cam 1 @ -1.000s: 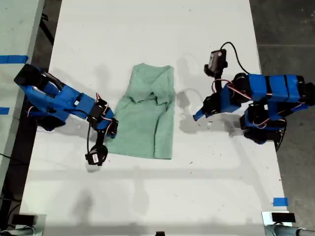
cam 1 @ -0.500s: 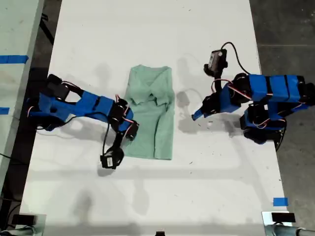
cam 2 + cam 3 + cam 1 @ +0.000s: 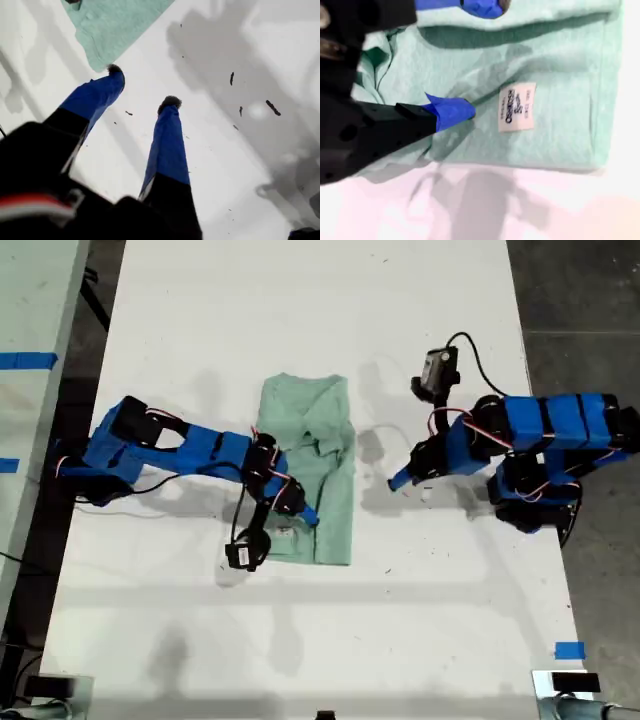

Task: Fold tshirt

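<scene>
Already the tshirt [image 3: 310,475] lies in a narrow strip; cross folds remain. Second gripper [image 3: 470,55] gapes over it, holding nothing I can see; first gripper [image 3: 142,87] is open, empty, beside it.

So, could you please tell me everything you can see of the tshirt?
The tshirt is pale mint-green soft cloth, folded into a narrow upright strip mid-table in the exterior view, rumpled at the collar end. A white printed label shows on it. My second gripper reaches over its lower part, fingers spread; whether they grip cloth is unclear. My first gripper hangs open beside its corner.
</scene>
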Available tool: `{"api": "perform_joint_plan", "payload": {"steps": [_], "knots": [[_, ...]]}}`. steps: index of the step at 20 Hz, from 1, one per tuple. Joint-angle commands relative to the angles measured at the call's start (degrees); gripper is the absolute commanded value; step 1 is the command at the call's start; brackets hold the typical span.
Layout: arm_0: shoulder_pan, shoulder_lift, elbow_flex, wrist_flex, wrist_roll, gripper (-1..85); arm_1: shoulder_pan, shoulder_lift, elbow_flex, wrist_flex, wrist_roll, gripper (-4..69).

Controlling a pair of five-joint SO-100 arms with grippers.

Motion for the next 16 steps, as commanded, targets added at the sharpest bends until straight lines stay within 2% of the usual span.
{"api": "perform_joint_plan", "payload": {"steps": [1,3,5,9,10,12,16], "knots": [[-1.49,4.75,-3.52,8.79,0.09,29.0,-0.88,2.11,-0.79,-1.32,0.09,18.4],[-0.88,10.28,-1.23,13.27,-1.67,29.3,-1.32,1.85,-0.62,-2.29,0.18,18.4],[1.49,16.35,-0.18,13.27,-3.78,28.6,-2.55,0.00,-1.41,-4.04,0.70,15.3],[6.15,18.28,0.70,12.66,-10.90,26.3,-6.33,-13.27,-11.87,-6.50,0.88,15.3],[7.47,18.81,2.29,9.84,-13.54,26.1,-7.29,-18.28,-15.73,-6.77,0.88,16.6],[9.93,21.01,8.09,-0.26,-16.79,26.2,-9.32,-28.13,-23.73,-7.21,1.05,20.4],[12.22,19.07,9.93,-4.39,-21.27,27.5,-11.87,-45.18,-40.08,-5.63,1.41,23.4]]}}
